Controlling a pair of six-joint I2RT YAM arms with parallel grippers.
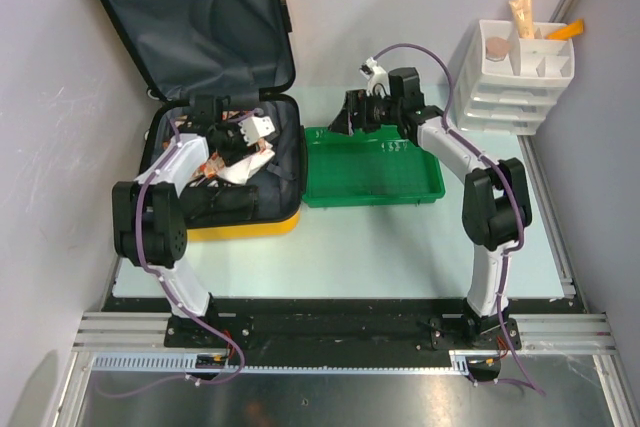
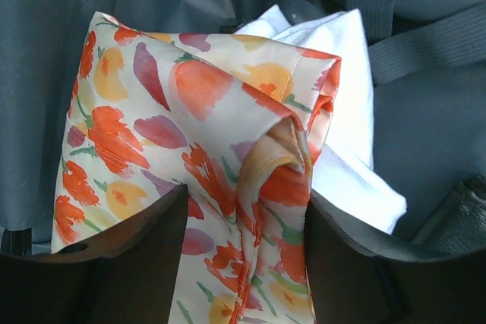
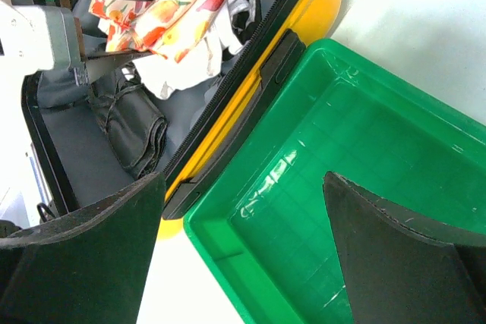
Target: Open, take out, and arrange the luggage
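Yellow case [image 1: 240,222] lies open on the left of the table [image 1: 350,247] in the view from above. Its lid [image 1: 190,17] stands up at the back and shows dark grey lining. The left claw [image 1: 255,127] is down inside the case, over a flowered cloth [image 1: 235,162]. A green tray [image 1: 375,197] sits just beside the case, on its right. The right claw [image 1: 350,112] hangs over the back left corner of the tray. A white box [image 1: 510,77] with drawers stands far to the right.

From the left wrist, the two fingers [image 2: 152,263] of the left claw stand apart, so the claw is open. A loose fold of the flowered cloth fills the gap between them. A white cloth [image 2: 349,58] lies just behind it. Grey lining and a grey strap [image 2: 425,43] are at the back.

From the right wrist, the right claw is open wide with nothing in it. The tray is below it. The yellow side of the case and its black handle [image 3: 243,119] run along the tray's rim. Inside the case a dark folded thing [image 3: 137,127] lies near the cloths. The left claw shows here too, its fingers apart by the flowered cloth.
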